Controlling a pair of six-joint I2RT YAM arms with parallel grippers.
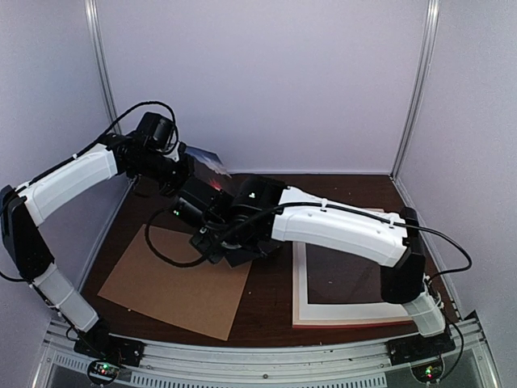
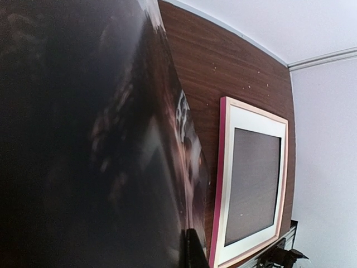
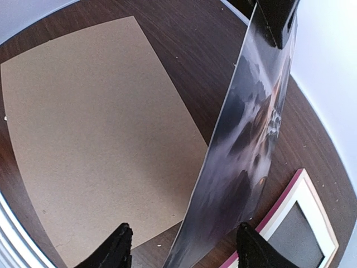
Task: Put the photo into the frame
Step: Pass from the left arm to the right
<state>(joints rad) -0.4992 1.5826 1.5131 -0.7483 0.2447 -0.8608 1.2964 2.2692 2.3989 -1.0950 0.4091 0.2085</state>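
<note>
Your left gripper is pinched tight on the upper end of the photo, which hangs bowed in the air between the cardboard backing and the frame lying flat. Your right gripper stands spread either side of its lower end, not yet gripping. The sheet looks light, floppy and glossy, so take it gently at the margin to avoid creasing.

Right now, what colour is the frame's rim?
Pink; the frame shows best in the left wrist view.
</note>
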